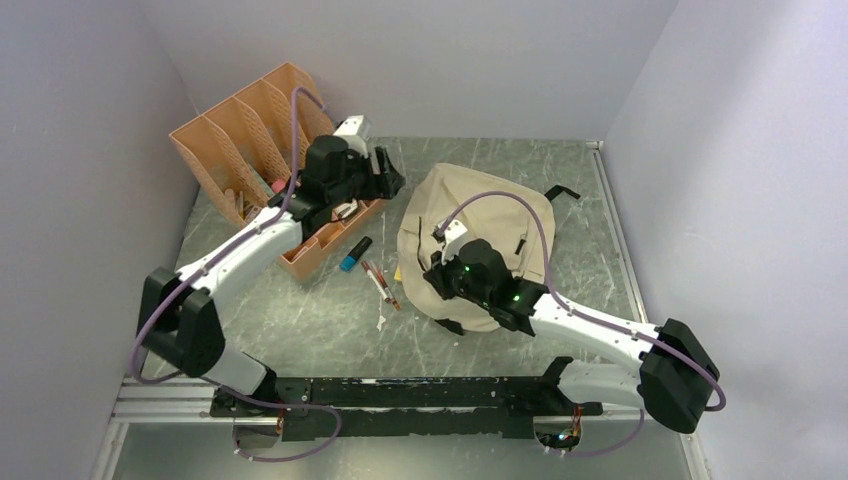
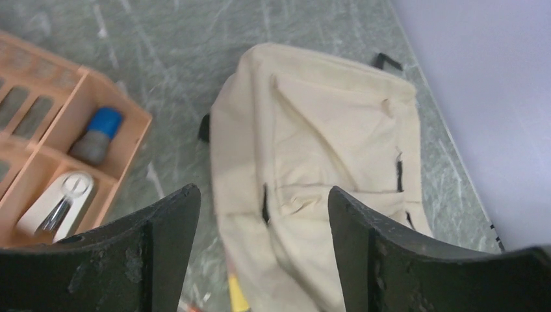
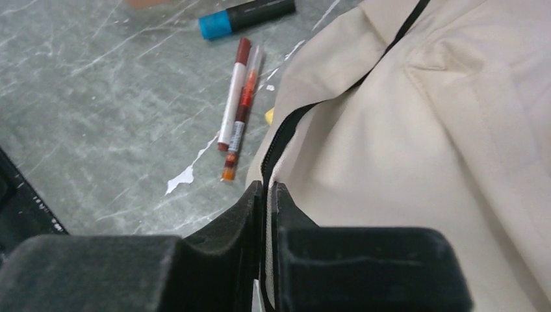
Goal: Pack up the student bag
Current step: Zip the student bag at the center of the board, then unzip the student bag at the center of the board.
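Where the grey-green marbled table (image 1: 300, 320) meets the right-hand wall, the student bag (image 1: 460, 180), a soft cream fabric backpack with black zipper lines and black straps, lies flat on the right half of the surface, a strap end poking out at its far corner. Left of it, towards the far left corner, stands the orange plastic file organizer (image 1: 240, 125), with tall slatted dividers at the back and a low tray of compartments at the front. The left gripper (image 2: 263, 195) hangs over that low tray with its fingers spread wide and nothing between them, and its camera looks across at the bag. The right gripper (image 3: 266, 188) sits at the bag's near left edge, fingers pressed together on a thin strip of cream fabric beside the black zipper. On the bare table between organizer and bag lies a black marker with a blue cap (image 1: 355, 253), and nearer the bag a pair of slim red-and-white pens (image 3: 237, 104) lie side by side, touching. One tray compartment holds a white stapler-like item (image 2: 58, 201); the next one holds a grey object with a blue cap (image 2: 97, 135). A small yellow bit (image 3: 269, 116) peeks from under the bag's edge.
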{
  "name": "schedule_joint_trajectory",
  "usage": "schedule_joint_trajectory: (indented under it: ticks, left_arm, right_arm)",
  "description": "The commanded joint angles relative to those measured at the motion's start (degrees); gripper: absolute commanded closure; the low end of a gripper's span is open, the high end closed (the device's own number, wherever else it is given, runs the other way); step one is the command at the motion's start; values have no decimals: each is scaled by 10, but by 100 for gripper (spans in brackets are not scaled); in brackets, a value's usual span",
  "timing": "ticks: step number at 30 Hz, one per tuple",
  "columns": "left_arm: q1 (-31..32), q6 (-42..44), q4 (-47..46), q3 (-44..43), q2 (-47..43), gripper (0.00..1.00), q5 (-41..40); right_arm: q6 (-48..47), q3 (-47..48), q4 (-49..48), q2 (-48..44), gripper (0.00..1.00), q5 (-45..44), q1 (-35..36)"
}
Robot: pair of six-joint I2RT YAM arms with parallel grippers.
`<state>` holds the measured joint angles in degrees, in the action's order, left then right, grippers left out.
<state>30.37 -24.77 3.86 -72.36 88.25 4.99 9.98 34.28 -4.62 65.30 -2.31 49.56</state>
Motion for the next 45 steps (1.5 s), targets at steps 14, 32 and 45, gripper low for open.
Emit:
schedule_joint_trajectory:
  ticks: [14,32,45]
  left_arm:
    - [31,25,6,73,-62,26,-35]
    - [219,77,42,-230,234,28,-72]
    - [271,87,88,-358,356,29,-104]
  right_arm:
    - [182,101,143,-32,51,-175,-54]
    - [417,-43,146,-75,41,-113,-492]
    - [367,-103,26,17,25,-61,-599]
